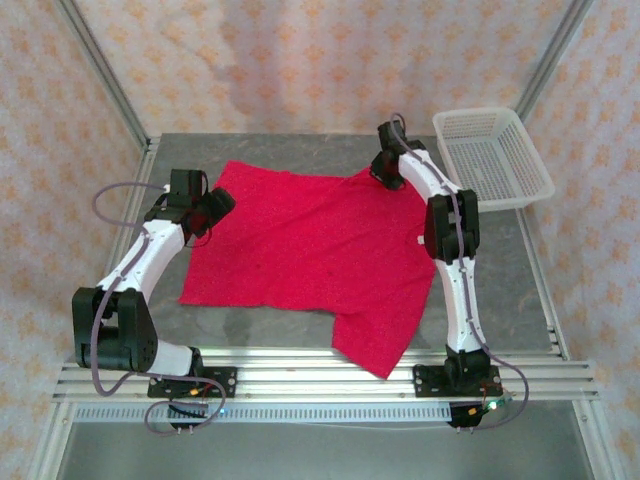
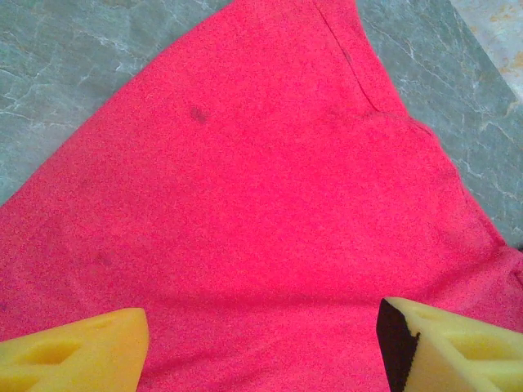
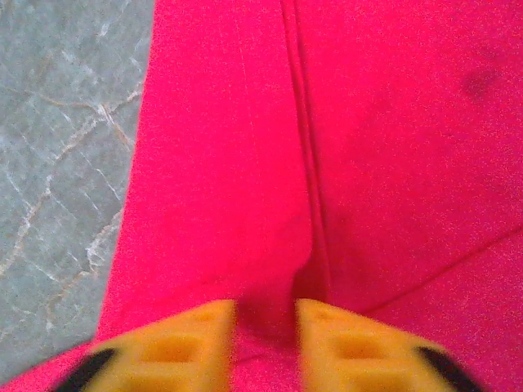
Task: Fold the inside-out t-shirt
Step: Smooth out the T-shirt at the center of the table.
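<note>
The inside-out t-shirt (image 1: 310, 250) lies spread, my right pincer (image 3: 265, 309) pinching it near the table's (image 1: 515, 265) far edge, my left pincer (image 2: 263, 320) open over it; I judge it must grip before I fold.

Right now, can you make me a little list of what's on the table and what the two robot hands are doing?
Cloth: red t-shirt, spread out on the grey table, no fold made yet
Left gripper: open, over the shirt's left side, holding nothing
Right gripper: closed, pinching a fold at the shirt's far right corner
Basket: white mesh basket, far right, apart from the shirt
</note>
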Action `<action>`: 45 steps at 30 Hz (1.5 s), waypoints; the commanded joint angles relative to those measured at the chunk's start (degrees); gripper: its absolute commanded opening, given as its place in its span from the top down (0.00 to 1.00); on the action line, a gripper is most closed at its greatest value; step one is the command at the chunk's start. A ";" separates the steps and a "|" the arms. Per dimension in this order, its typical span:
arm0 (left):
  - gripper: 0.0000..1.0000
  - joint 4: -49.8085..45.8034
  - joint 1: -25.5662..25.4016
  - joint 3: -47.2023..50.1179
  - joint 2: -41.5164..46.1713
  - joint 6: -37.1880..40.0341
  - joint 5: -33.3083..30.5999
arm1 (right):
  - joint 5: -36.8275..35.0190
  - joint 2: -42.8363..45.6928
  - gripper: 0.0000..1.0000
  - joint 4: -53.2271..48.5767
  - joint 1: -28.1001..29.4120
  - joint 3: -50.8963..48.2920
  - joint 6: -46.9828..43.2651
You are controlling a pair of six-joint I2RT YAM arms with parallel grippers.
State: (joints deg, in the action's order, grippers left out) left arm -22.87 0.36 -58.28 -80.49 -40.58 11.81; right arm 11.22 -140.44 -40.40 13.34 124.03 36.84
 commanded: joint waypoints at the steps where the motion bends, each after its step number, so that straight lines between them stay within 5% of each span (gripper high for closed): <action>1: 0.25 -1.82 -0.36 -0.86 1.64 1.02 -1.79 | -0.48 -1.33 0.95 -2.26 -0.44 3.33 0.17; 10: 0.26 -0.78 -0.39 -0.15 1.36 0.69 -2.25 | 0.85 0.50 1.00 2.37 0.25 10.33 -1.19; 18: 0.26 3.46 -0.45 3.43 0.94 -2.40 -1.44 | 7.93 -15.85 1.00 25.73 0.43 29.48 -0.88; 19: 0.26 4.39 -0.53 4.31 1.18 -2.92 -1.64 | 8.88 -17.50 0.96 29.43 0.41 30.80 0.78; 22: 0.26 5.97 -0.69 6.39 1.36 -3.89 -1.81 | 10.69 -19.86 0.29 36.64 -0.57 31.55 9.19; 25: 0.26 6.28 -1.18 5.73 0.29 -3.89 -1.37 | 13.81 -17.57 0.18 29.68 -1.70 31.10 10.66; 28: 0.26 6.47 -2.60 2.99 -2.26 -3.82 -0.23 | 14.39 -11.70 0.14 18.31 -1.99 26.87 6.78; 34: 0.24 7.83 -5.28 -3.64 -12.53 -3.28 5.03 | 10.90 4.81 0.13 3.86 -1.22 3.44 0.82; 40: 0.24 6.87 -4.20 -8.84 -23.57 -1.59 6.54 | 4.09 18.94 0.12 9.10 -1.19 -27.78 -1.88; 45: 0.24 6.09 0.28 -11.70 -30.62 0.30 3.53 | 3.65 15.22 0.11 11.27 -4.22 -32.51 -2.00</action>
State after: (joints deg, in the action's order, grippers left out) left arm -16.01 -2.28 -67.57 -108.75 -42.44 17.63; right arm 18.13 -121.78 -30.39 11.38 92.75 36.29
